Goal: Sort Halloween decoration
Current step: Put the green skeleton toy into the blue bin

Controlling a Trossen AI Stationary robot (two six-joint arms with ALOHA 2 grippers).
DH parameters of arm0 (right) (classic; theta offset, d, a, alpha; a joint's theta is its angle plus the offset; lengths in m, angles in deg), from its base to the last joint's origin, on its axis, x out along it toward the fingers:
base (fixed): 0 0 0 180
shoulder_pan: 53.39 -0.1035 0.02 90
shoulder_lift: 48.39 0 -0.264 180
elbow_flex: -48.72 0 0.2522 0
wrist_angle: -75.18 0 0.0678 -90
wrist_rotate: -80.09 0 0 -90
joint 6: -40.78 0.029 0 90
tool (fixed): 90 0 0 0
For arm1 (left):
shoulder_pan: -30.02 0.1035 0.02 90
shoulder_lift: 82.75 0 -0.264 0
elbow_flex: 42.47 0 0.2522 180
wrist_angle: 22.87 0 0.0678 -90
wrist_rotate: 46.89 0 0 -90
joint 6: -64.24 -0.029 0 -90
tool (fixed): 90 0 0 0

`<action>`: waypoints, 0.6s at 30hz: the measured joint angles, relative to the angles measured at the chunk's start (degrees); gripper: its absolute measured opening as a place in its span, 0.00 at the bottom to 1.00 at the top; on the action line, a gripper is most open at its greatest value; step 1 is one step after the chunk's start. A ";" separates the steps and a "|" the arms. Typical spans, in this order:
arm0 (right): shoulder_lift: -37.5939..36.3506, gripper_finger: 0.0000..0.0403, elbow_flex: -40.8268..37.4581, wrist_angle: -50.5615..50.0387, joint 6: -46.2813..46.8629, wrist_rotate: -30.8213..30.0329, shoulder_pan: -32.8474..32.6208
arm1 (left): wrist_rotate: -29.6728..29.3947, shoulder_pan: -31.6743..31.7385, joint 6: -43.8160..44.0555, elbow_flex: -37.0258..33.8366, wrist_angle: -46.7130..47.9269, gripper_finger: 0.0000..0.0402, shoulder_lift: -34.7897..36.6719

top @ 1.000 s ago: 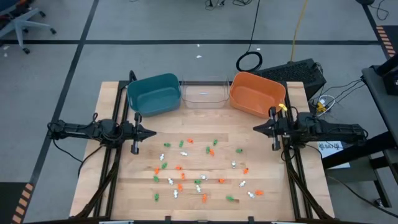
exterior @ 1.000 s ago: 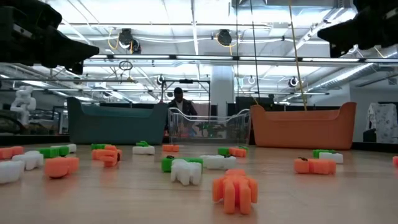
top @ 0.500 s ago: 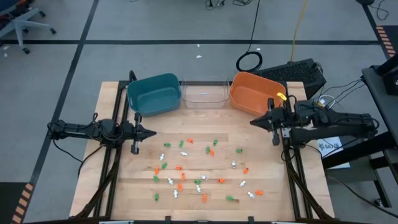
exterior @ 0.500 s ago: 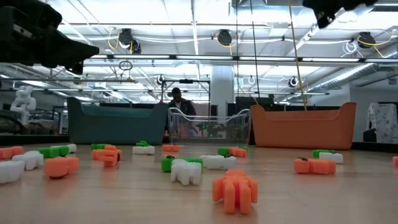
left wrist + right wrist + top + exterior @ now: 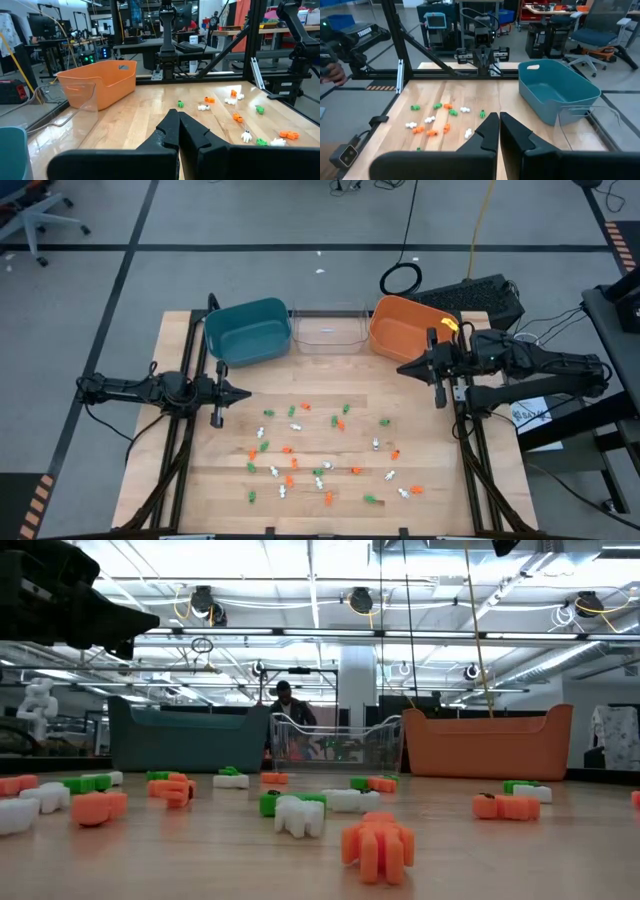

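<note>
Over the table's middle and front half, the Halloween decoration point(image 5: 320, 450) is found loose on the wooden table point(image 5: 200, 500), well apart from the bins; none is seen in a bin and none is held. By the high view, roughly a dozen orange pieces, about as many green and about ten white may be counted; an exact count cannot be given, the pieces being tiny and partly bunched.

At mid-table, to either side of the scatter, the two arms are held above the wood. The left gripper point(image 5: 243, 393) is poised at the left edge, jaws pressed together on nothing. The right gripper point(image 5: 404, 369) is raised near the orange bin, jaws likewise pressed together and empty.

At the far edge three bins are set in a row: one teal bin point(image 5: 247, 330), one clear bin point(image 5: 327, 329), one orange bin point(image 5: 412, 330).

The step in hand is judged to be the first approach to a piece. It would be done well if the jaws were spread before descent, an outlying trinket were chosen rather than a bunched one, and the pinch were made squarely so that neighbours are not knocked.
</note>
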 joint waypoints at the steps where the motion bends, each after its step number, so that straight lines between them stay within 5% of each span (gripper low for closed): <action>1: -0.02 0.00 0.01 -0.67 0.03 -0.02 0.00 | 0.00 0.01 0.00 0.02 0.00 0.00 0.00; 18: 0.91 0.00 0.01 -3.83 4.12 -0.11 0.00 | -0.22 -0.04 -0.02 1.39 -6.63 0.00 -0.08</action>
